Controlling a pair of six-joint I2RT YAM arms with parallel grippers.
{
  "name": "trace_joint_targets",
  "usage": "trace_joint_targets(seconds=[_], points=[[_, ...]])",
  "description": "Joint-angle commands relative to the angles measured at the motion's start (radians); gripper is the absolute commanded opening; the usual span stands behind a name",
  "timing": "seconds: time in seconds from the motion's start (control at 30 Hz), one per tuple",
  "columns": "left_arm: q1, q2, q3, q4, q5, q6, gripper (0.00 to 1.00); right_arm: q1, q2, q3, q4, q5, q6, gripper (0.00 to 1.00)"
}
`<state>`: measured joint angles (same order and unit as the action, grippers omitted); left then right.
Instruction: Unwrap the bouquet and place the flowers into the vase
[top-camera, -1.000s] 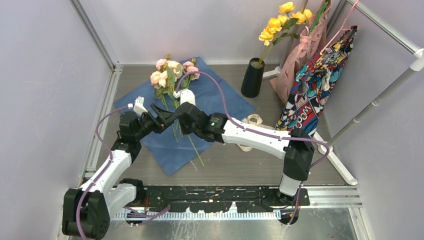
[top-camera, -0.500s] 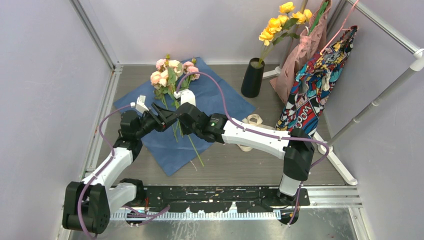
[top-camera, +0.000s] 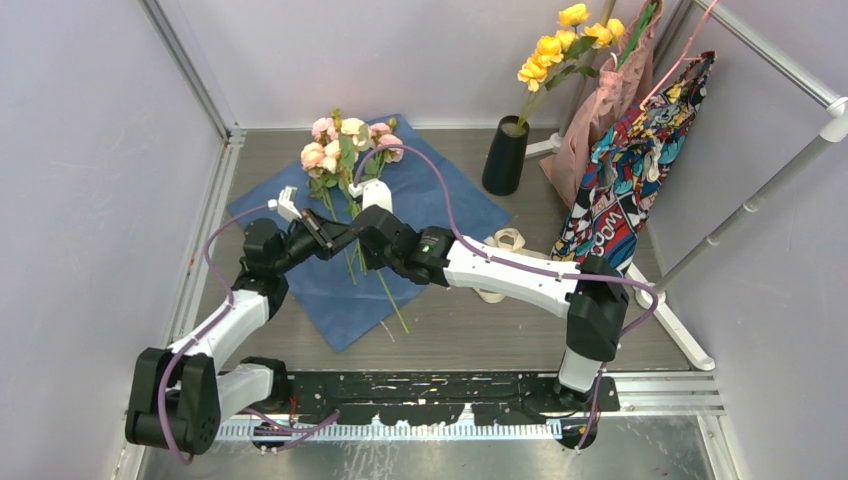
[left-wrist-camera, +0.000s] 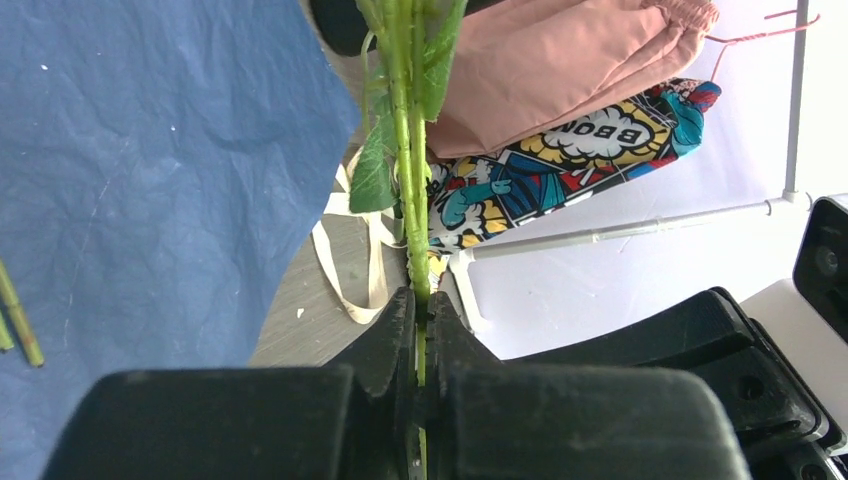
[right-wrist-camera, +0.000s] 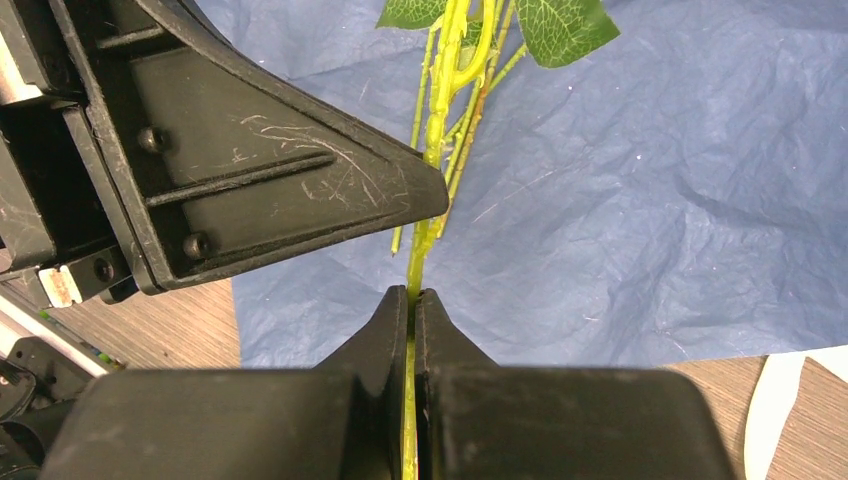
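Overhead, the left gripper and the right gripper meet tip to tip above the crumpled sheet of blue paper, which lies flat and open on the grey table.

In the left wrist view the left gripper has its jaws pressed together, pinching a thin green stem that rises straight out between the fingertips, with no gap beside it. In the right wrist view the right gripper is likewise clamped tight on a stem, and the left arm's black finger sits just beside that stem higher up.

The pale pink roses stand raised above the far part of the paper, their stems running down into both grips.

By count:
- two grippers, each closed on stems
- one sheet of blue paper
- about half a dozen pink blooms, though the cluster is too tight for an exact number
- one tall matte black vase, upright and close by the far right edge of the paper, with several yellow flowers in it
- one cream ribbon loose on the table beside the paper
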<state>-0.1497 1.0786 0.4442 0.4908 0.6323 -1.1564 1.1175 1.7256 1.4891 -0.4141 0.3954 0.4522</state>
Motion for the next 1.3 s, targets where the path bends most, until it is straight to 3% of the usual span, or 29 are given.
trace_joint_targets(seconds=[0.0, 0.23, 0.33, 0.4, 0.63, 0.93, 1.27], points=[[-0.005, 0.044, -0.014, 0.115, 0.052, -0.009, 0.00, 0.005, -0.032, 0.010, 0.075, 0.020, 0.009, 0.01], [-0.009, 0.059, -0.029, 0.180, 0.069, -0.007, 0.00, 0.005, -0.040, 0.008, 0.069, 0.038, 0.008, 0.02], [-0.010, 0.038, -0.020, 0.142, 0.069, 0.043, 0.00, 0.005, -0.052, 0.010, 0.062, 0.059, 0.001, 0.27], [-0.011, 0.017, -0.010, 0.083, 0.056, 0.094, 0.00, 0.005, -0.068, 0.010, 0.059, 0.070, -0.003, 0.34], [-0.016, -0.053, -0.014, 0.000, 0.011, 0.221, 0.00, 0.004, -0.130, 0.020, 0.064, 0.107, -0.030, 0.37], [-0.052, -0.237, -0.035, -0.084, -0.059, 0.366, 0.00, -0.025, -0.078, 0.093, 0.049, 0.115, -0.035, 0.38], [-0.084, -0.294, -0.047, -0.125, -0.106, 0.464, 0.00, -0.025, -0.063, 0.144, 0.048, 0.084, -0.027, 0.39]])
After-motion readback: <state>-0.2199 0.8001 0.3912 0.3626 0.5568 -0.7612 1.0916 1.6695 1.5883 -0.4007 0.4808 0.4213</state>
